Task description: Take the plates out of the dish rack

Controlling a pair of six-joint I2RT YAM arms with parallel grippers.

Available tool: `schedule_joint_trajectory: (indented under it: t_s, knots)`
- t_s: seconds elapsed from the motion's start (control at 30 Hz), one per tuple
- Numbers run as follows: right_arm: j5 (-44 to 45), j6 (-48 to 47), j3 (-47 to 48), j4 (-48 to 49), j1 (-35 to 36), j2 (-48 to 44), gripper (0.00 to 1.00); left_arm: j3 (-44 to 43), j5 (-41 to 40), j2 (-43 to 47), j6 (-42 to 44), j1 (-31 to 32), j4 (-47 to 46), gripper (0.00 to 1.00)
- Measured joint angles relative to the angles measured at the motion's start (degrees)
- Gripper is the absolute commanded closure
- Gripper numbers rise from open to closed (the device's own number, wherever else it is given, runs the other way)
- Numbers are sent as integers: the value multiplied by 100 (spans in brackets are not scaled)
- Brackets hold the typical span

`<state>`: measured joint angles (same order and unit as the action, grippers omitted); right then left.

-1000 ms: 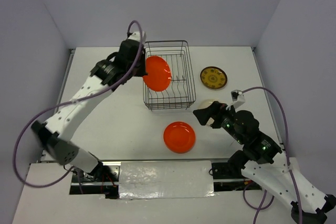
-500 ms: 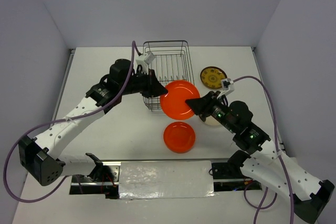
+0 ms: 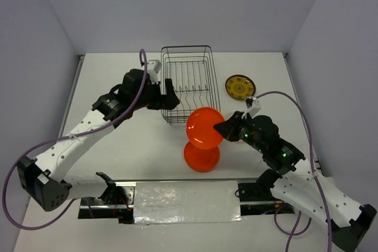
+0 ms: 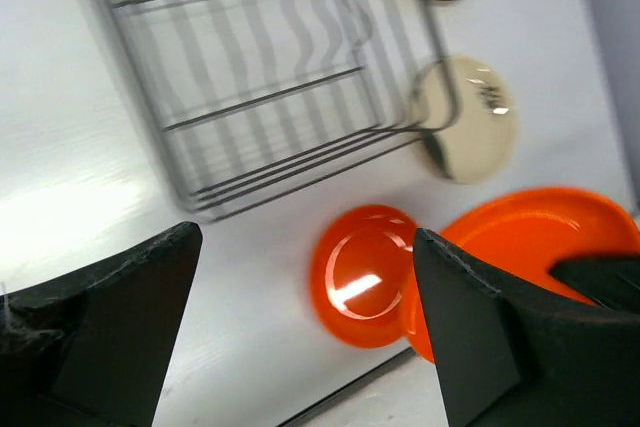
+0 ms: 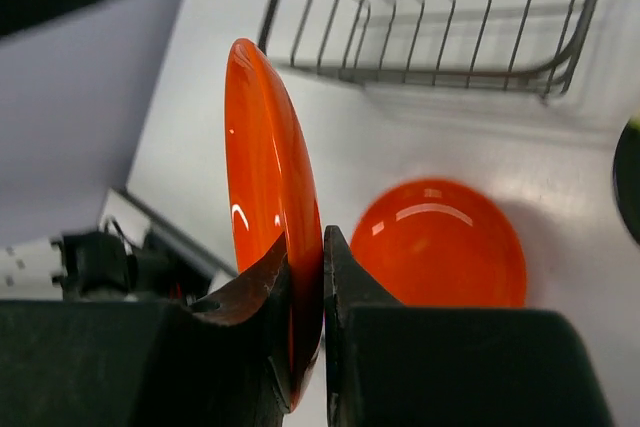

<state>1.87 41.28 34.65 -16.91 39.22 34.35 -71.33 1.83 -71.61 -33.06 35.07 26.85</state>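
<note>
Placement step — right hand pinches orange plate by its rim above second orange plate; left hand gapes empty. Next move, likely: level, lower, release.

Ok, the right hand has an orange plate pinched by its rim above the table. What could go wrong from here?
The right hand grips the held orange plate only at its rim, edge-on, so it could pivot or slip out.
It hangs partly over the second orange plate lying on the table; a drop or hasty lowering could knock them together.
The cream plate lies near that spot, so the arm's descent might shove it.
</note>
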Motion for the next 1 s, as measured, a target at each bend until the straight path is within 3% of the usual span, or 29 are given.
schedule_joint_trajectory:
  t_s: [0.23,0.6,0.63,0.67,0.73,0.8,0.83,1.0]
  knots:
    - [-1268,-269,-999,-238,2,-76,92,686,-1176,1432,162,-24,798,0]
    - [-1587,-505,-1510,332,-238,1067,86,1554,-1180,2208,654,-22,1130,1]
    - [-1644,-527,-1521,439,-313,1174,82,1639,-1178,2238,713,-24,1130,0]
    - [-1698,-525,-1526,540,-389,1270,64,1722,-1163,2267,741,-24,1128,0]
    - [-1786,-555,-1528,756,-557,1478,39,1827,-1115,2273,761,-22,1132,1]
    - [-1794,-623,-1528,839,-654,1659,24,1860,-1049,2258,767,-22,1128,0]
    - [-1770,-651,-1528,831,-671,1716,0,1862,-1045,2262,765,-22,1128,1]
    - [-1434,-863,-1368,474,-675,1840,0,1908,-1093,2472,748,-22,1099,1]
